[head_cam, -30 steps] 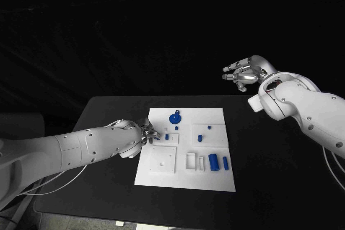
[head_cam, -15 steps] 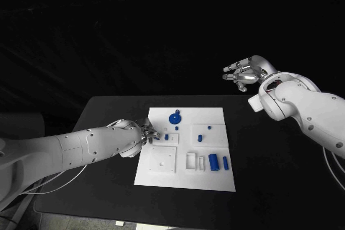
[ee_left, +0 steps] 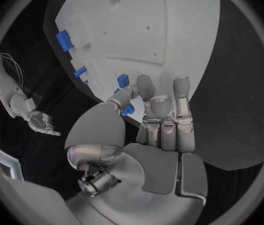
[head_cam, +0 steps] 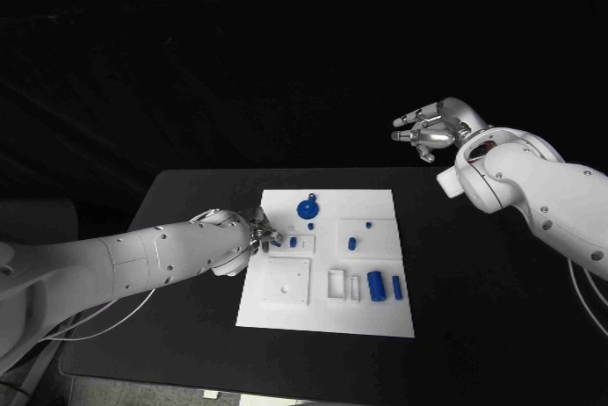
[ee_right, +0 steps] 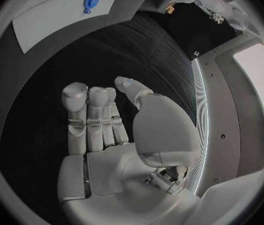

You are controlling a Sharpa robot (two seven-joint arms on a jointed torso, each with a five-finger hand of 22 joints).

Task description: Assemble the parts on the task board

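While your left hand (head_cam: 249, 233) sits low at the left edge of the task board (head_cam: 332, 309), the right hand (head_cam: 435, 129) hangs high beyond the table's (head_cam: 481, 336) far right corner, well apart from the board. In the left wrist view the left hand's fingers (ee_left: 161, 110) lie close together and reach over the board's edge, with the thumb bent in toward a small blue part (ee_left: 127, 110) just at its tip; you cannot tell whether that part is actually pinched or merely touched. In the head view, that same spot shows a small blue piece (head_cam: 293, 242) just beside the fingertips. Your right hand's fingers (ee_right: 88, 115) are loosely curled side by side with the thumb standing off from them, and nothing lies in the palm. On the board, a round blue part (head_cam: 308, 209) sits near the far edge, two small blue pegs (head_cam: 353, 242) stand toward the middle right, and a larger blue cylinder (head_cam: 375, 285) with a slimmer blue bar (head_cam: 398, 287) beside it lies near the right front corner.
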